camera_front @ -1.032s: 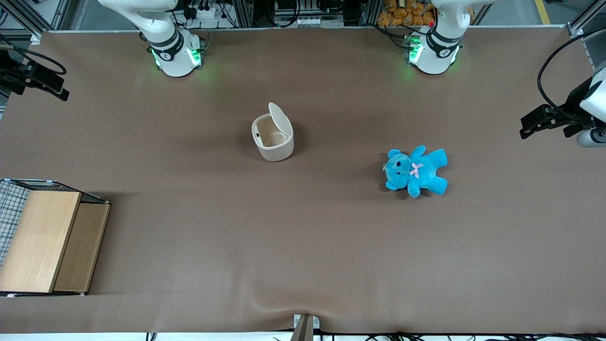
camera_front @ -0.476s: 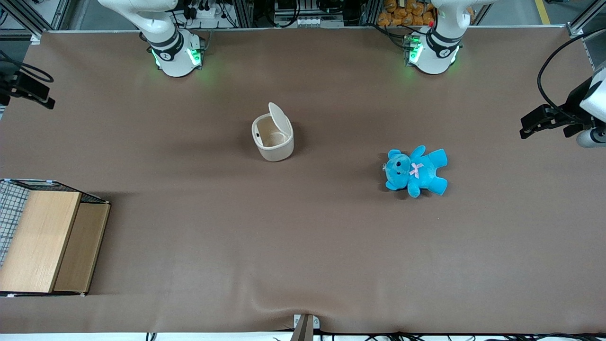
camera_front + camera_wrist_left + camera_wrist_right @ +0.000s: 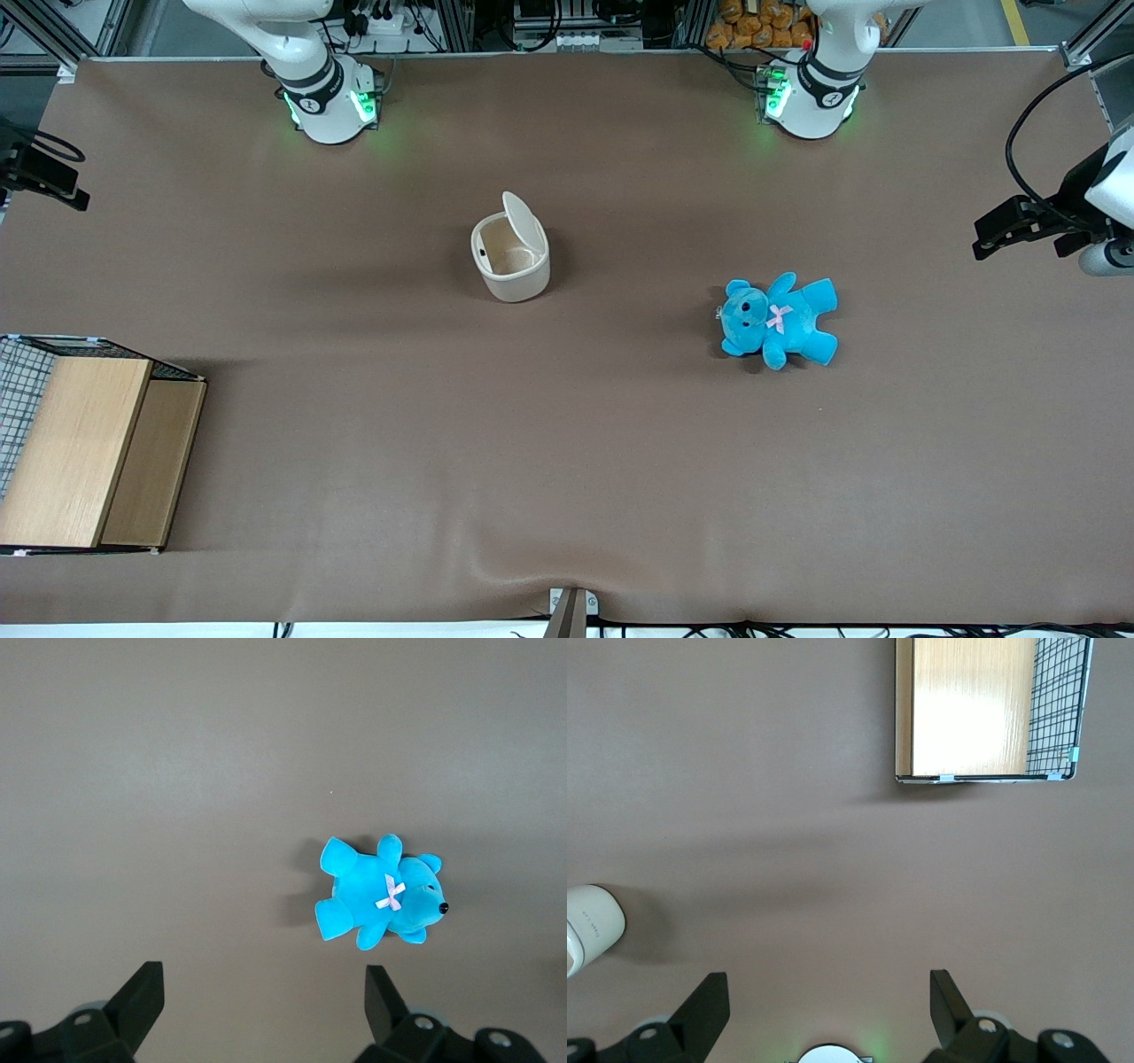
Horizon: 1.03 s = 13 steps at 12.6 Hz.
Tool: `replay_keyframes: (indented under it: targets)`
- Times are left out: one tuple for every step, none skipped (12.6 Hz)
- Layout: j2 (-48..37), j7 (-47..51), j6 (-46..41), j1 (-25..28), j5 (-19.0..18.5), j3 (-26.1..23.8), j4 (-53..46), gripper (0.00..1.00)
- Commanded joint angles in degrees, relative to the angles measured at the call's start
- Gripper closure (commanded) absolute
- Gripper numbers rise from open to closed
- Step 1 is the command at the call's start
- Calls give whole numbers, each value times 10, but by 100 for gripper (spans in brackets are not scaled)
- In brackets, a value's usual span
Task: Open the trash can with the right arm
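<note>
now cream trash can (image 3: 511, 259), lid upright, gripper (image 3: 824, 1001) high, jaws apart

cream trash can (image 3: 512, 257), blue teddy (image 3: 780, 319)

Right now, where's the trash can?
Front view: trash can stands mid-table, lid up, nearer the arm bases than the teddy. The gripper is open, high at the working arm's end.
</note>
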<state>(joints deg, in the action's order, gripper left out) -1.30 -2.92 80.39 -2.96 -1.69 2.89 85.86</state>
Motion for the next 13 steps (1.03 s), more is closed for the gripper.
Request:
replay_keyframes:
  targets:
    - [-3, -6, 9, 8, -6, 5, 8, 0]
    - [0, -7, 12, 8, -6, 4, 7, 0]
    - [0, -8, 13, 9, -6, 4, 7, 0]
    - [0, -8, 13, 9, -6, 4, 8, 0]
    - [1, -8, 13, 9, -6, 4, 7, 0]
    - [1, -12, 13, 9, -6, 5, 7, 0]
    - [3, -17, 13, 9, -6, 5, 6, 0]
    - [5, -17, 13, 9, -7, 4, 4, 0]
    - [5, -17, 13, 10, -6, 4, 2, 0]
    - [6, -17, 13, 10, -6, 4, 2, 0]
    - [6, -17, 13, 10, -7, 4, 2, 0]
    - [7, -17, 13, 10, -7, 4, 2, 0]
    - [6, -16, 13, 11, -6, 4, 2, 0]
